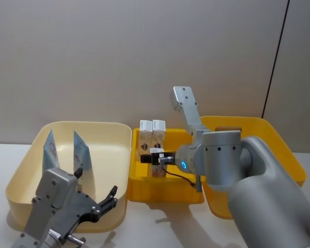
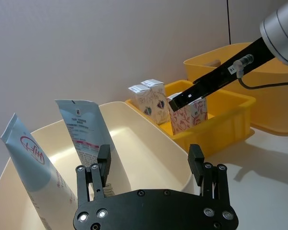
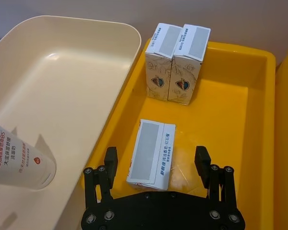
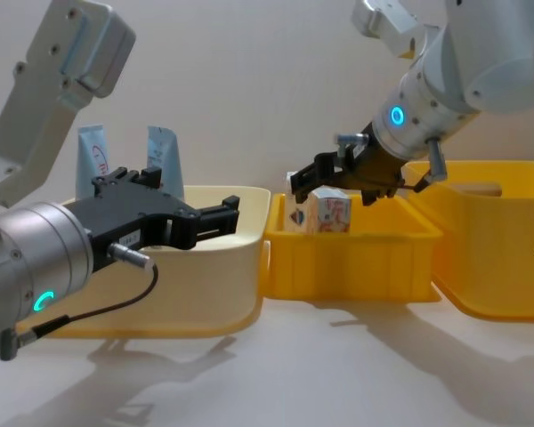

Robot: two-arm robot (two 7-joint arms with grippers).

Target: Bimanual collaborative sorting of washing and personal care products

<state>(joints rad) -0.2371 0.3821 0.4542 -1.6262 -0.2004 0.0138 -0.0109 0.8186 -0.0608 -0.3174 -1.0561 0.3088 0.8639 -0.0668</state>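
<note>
Here we are over the small yellow bin (image 3: 240, 110). The right gripper (image 3: 156, 163) hangs with its jaws spread wide on either side of 1 carton (image 3: 151, 151). There is a gap on both sides, so it has hold of nothing. That carton stands on the bin floor near the front wall, and from the left wrist view it looks a little tilted. The 2 other cartons (image 3: 161, 67) (image 3: 187, 72) stand touching each other at the back wall.

On the left, the 2 light-blue tubes (image 2: 26, 155) (image 2: 84, 127) stand in the cream bin (image 1: 88, 124), crimped ends up. The left gripper (image 2: 150, 153) hovers at the bin's near wall, jaws open and empty.

We see 2 risks from here. On the right, an uneven closing or a lift off centre would let 1 finger nudge the carton, and it could tip or slide toward the back pair. On the left, the tubes are tall and stand loose, so a forward reach that brushes 1 could knock it into the other.
</note>
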